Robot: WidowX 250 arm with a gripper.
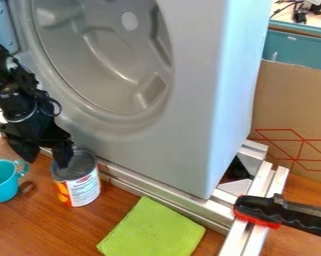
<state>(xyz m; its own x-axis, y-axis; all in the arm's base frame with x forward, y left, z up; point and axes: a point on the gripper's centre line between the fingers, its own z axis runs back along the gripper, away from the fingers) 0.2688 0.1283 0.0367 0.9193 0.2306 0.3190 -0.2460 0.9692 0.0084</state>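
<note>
The gripper [45,155] hangs at the left over the wooden table, its two fingers spread apart. One finger reaches into or over the mouth of an open tin can [83,188] with a white, red and orange label; the other is to the left of the can's rim. The can stands upright against the metal rail. Left of it, below the gripper, is a turquoise cup [2,182], its handle toward the can. A green cloth [151,231] lies flat to the can's right.
A large grey front-loader machine body [189,145] rises behind the can on aluminium rails [166,199]. A black-and-red clamp [273,210] grips the rails at the lower right. A cardboard box [293,115] stands behind at the right. Wooden tabletop [56,230] spans the front.
</note>
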